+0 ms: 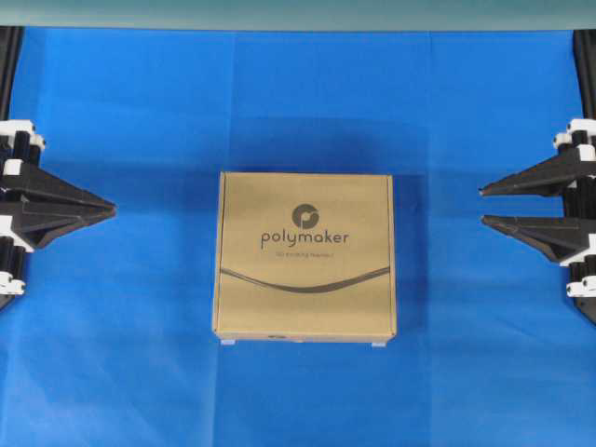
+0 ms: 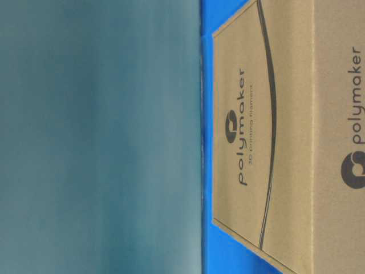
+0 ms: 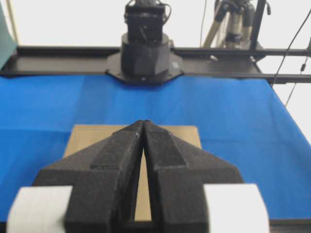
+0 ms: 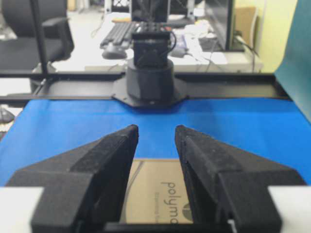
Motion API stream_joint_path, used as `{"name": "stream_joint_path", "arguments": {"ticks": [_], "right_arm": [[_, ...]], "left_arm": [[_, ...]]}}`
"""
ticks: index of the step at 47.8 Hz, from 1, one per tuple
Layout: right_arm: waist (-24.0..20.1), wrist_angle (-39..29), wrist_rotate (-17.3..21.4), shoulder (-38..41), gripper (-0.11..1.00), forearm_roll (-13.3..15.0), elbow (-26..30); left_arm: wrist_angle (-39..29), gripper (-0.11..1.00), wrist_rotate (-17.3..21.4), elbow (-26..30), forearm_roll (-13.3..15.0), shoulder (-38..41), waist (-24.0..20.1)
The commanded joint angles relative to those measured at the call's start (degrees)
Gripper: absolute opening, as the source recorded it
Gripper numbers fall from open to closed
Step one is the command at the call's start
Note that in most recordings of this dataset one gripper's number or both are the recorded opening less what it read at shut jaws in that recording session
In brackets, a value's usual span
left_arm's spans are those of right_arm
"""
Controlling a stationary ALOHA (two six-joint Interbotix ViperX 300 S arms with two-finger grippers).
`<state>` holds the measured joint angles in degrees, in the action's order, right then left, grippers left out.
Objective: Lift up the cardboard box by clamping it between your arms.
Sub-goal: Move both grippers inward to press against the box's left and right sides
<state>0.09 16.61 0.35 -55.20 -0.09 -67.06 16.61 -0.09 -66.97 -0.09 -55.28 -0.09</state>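
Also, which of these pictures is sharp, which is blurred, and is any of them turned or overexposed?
Overhead view: evenly lit and sharp, the cardboard box casting a soft shadow on the blue cloth. Table-level view: turned sideways, its left half a blurred teal surface. Left wrist view: left claw close and soft, background washed out white. Right wrist view: right claw slightly blurred, background office hazy.

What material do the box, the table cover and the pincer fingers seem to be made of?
Cardboard box: matte tan cardboard, with printed dark wording.
Table cover: probably thin blue cloth or paper, showing faint fold lines.
Fingers: black, rough and grainy, perhaps foam or printed plastic.
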Motion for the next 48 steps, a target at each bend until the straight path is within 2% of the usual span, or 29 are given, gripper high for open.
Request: {"name": "stream_joint_path", "arguments": {"ticks": [1,4,8,13,21,31,40,44,48], "right_arm": [[0.4,-0.4,0.1,0.6,0.14,-0.6,0.5],[0.4,-5.4,0.4,0.8,0.08,-2.7,1.1],[0.4,-14.5,1.1,1.0,-0.03,-3.7,3.3],[0.4,-27.1,1.2,1.7,-0.03,-3.7,7.1],[0.4,-38.6,1.2,4.3,-0.03,-3.7,10.6],[0.4,-44.9,1.2,8.9,-0.03,-3.1,11.8],[1.7,-49.7,1.5,13.6,0.0,-2.6,12.3],[2.6,-51.1,1.8,15.6,0.05,-2.6,12.7],[3.3,-52.7,1.7,17.2,0.17,-2.6,13.0]], "left_arm": [[-1.9,0.05,-1.3,1.9,-0.8,1.3,-0.2],[-4.3,0.06,-1.9,2.9,-0.9,2.1,-0.3],[-7.6,0.0,-2.0,4.5,-0.9,3.2,-0.2],[-10.0,0.0,-2.1,5.9,-0.9,4.5,-0.2],[-13.4,0.0,-2.6,7.0,-0.8,7.1,-0.2],[-22.9,0.0,-6.2,9.8,-0.9,11.9,-0.3],[-26.9,0.01,-6.6,11.4,-0.9,15.9,-0.4],[-29.7,0.02,-6.5,12.2,-0.9,18.0,-0.4],[-32.4,0.13,-6.5,12.9,-1.0,20.0,-0.6]]}}
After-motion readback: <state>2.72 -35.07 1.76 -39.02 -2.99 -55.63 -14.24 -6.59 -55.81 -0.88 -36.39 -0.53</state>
